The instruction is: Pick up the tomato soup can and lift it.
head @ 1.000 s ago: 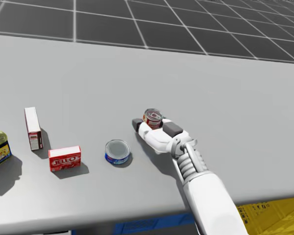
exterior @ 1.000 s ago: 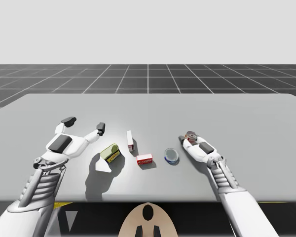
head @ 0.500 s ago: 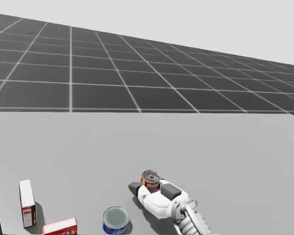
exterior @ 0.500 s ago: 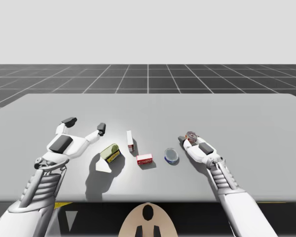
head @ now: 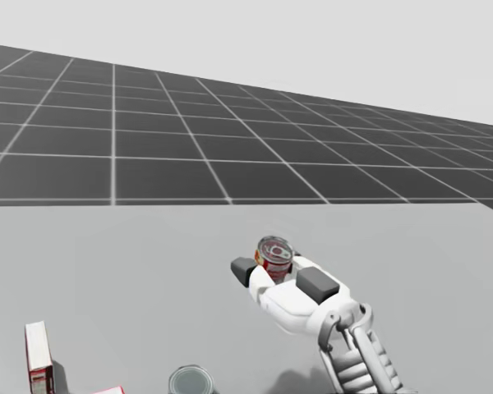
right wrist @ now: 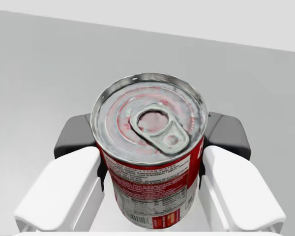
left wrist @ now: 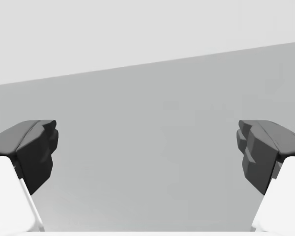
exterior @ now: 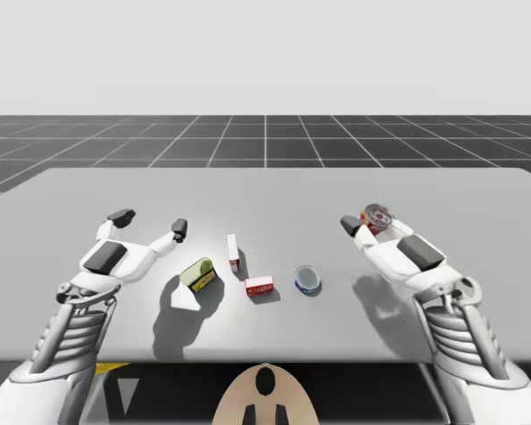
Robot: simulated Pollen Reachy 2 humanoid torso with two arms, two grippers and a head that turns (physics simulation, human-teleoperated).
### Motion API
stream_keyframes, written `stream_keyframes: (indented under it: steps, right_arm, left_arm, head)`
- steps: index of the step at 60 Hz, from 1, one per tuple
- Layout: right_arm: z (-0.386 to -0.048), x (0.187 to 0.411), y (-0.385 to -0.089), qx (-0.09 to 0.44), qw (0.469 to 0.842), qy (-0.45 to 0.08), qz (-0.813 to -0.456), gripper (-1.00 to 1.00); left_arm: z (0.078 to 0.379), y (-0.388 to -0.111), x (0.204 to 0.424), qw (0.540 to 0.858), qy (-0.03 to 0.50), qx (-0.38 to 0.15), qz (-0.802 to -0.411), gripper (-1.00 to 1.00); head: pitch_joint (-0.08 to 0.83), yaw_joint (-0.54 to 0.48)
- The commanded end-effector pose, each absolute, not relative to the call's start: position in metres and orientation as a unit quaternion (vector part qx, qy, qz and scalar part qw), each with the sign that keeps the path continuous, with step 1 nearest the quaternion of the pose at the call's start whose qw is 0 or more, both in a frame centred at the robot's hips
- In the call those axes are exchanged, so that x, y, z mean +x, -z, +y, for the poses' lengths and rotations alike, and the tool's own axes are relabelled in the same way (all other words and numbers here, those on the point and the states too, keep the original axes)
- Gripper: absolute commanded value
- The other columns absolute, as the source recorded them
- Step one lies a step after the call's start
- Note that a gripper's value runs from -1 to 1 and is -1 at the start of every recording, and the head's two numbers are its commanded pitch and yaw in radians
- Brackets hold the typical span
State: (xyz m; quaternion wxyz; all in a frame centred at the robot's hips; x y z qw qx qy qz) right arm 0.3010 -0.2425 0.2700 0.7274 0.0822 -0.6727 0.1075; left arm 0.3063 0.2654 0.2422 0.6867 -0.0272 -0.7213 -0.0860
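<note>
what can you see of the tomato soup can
The tomato soup can is a short metal cylinder with a red and white label and a silvery lid with a pull tab. It stands roughly upright, clamped between both fingers of my right gripper, apparently held above the table, touching nothing else.

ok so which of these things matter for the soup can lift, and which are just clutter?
Job: red-and-white metal soup can, held off the grey table; right pincer, shut on it.
Lying about: flat blue-rimmed round tin; small red box; upright white-and-red box; yellow-and-green package; left pincer, open and idle.
</note>
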Motion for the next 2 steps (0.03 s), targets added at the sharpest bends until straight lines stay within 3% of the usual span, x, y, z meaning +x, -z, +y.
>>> stream_keyframes:
  steps: [1,2]
  right_arm:
    - [-0.2326,0.2840,-0.3592,0.068,0.638,-0.130,-0.756,1.00]
    - [-0.2317,0.2823,-0.3629,0.068,0.634,-0.131,-0.759,1.00]
  left_arm:
    - [0.2664,-0.2437,0.3059,0.687,0.083,-0.027,-0.722,-1.00]
    - [0.2664,-0.2437,0.3059,0.687,0.082,-0.026,-0.722,-1.00]
  head:
    - [0.280,-0.34]
    - [0.280,-0.34]
